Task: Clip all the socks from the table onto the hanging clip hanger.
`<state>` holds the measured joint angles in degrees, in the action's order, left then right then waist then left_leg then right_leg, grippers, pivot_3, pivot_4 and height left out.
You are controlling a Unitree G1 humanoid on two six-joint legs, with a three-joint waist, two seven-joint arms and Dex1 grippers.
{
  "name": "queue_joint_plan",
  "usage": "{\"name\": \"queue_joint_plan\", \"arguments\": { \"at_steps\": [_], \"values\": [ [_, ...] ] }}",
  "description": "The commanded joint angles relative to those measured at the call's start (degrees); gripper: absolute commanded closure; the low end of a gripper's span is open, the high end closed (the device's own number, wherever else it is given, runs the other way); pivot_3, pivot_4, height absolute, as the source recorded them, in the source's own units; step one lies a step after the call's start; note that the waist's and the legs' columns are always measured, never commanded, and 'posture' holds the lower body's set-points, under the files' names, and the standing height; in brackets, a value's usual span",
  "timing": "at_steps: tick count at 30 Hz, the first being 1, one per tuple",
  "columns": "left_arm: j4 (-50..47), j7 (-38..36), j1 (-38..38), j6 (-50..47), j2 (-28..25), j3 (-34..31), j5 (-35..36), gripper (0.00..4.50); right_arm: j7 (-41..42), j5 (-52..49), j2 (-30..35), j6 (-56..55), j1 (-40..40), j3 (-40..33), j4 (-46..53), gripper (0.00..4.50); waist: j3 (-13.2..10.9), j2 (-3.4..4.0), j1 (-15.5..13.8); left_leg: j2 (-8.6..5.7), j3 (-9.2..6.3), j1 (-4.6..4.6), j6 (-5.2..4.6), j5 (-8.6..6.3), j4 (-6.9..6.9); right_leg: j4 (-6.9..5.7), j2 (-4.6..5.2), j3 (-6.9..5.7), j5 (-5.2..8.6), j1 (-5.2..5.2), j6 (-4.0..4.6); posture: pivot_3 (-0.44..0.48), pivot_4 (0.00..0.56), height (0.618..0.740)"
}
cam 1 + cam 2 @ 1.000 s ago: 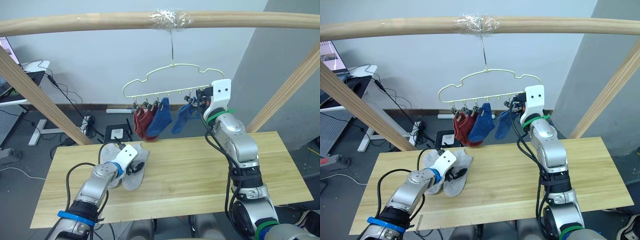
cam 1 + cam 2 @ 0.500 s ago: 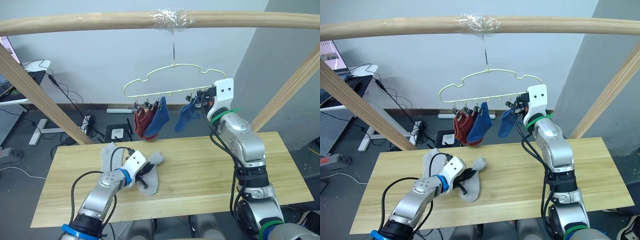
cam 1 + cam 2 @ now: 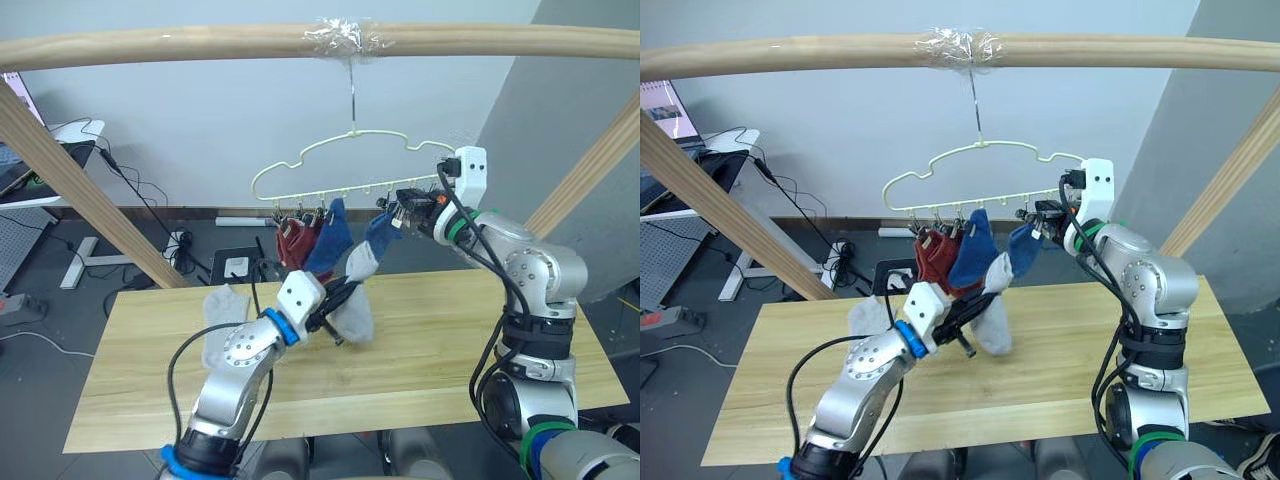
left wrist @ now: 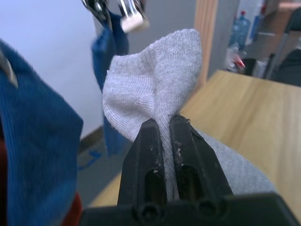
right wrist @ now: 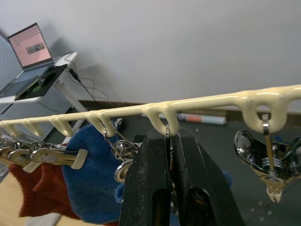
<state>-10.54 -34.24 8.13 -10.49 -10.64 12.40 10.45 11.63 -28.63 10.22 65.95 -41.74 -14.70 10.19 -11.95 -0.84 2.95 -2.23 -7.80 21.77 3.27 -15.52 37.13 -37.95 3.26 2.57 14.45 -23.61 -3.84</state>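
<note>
Since the earlier frame the left gripper [image 3: 338, 297] has come up off the table [image 3: 430, 340] with a light grey sock [image 3: 352, 290], which is now hanging in the air at mid-frame, its top end just under the blue socks. In the left wrist view the black fingers [image 4: 153, 146] are pinching tight on a fold of that grey sock, nearly touching each other.

Starting at the far left: a laptop [image 3: 18, 165] is sitting on a side stand at the left edge, screen too small to read. Moving in, the second grey sock [image 3: 222, 315] is lying flat on the left part of the table, partly behind the left arm.

Up at centre, the clip hanger [image 3: 350, 170] is hanging by its hook from the wooden pole [image 3: 200, 42], at a patch of clear tape. Two rust red socks [image 3: 293, 243] are dangling from its left clips, touching each other, and a blue sock [image 3: 328, 240] is hanging just beside them. Another blue sock [image 3: 381, 232] is hanging further right.

On the right, the right gripper [image 3: 403, 205] is sitting at the hanger's right end. In the right wrist view its fingers [image 5: 153, 174] are pressing together with one of the grey metal clips [image 5: 121, 153] region's wire loop squeezed between them, right under the yellow bar. No brand names or writing readable anywhere.
</note>
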Motion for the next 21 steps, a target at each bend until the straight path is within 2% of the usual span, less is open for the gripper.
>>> {"name": "queue_joint_plan", "arguments": {
  "at_steps": [1,9,21],
  "values": [
    [2.5,1.1,2.5,3.1,1.8,1.7,-1.8,4.47,-2.5,-2.6,-0.6,4.6,-1.2,-3.4,2.0,4.5,0.0,0.0,0.2,0.0,0.02,0.0,0.0,0.0,-0.01,0.01,0.0,0.01,0.0,0.01,0.0,-0.106,0.161,0.74],
    [11.4,1.9,8.9,7.3,5.1,3.4,-4.4,4.47,-6.2,-5.5,-2.8,10.0,-3.5,-7.6,2.9,4.5,0.0,0.01,0.4,-0.01,0.01,0.03,-0.01,0.0,-0.03,0.01,-0.01,0.0,0.0,-0.02,0.0,-0.13,0.17,0.74],
    [12.6,2.4,11.6,9.9,7.3,2.0,-3.0,4.47,-8.0,-6.9,-2.6,10.6,-3.2,-8.0,3.0,4.5,0.0,0.01,0.7,0.01,0.0,0.03,-0.02,0.0,-0.04,-0.01,-0.01,-0.01,0.0,-0.02,-0.01,-0.142,0.183,0.74]
  ]
}}
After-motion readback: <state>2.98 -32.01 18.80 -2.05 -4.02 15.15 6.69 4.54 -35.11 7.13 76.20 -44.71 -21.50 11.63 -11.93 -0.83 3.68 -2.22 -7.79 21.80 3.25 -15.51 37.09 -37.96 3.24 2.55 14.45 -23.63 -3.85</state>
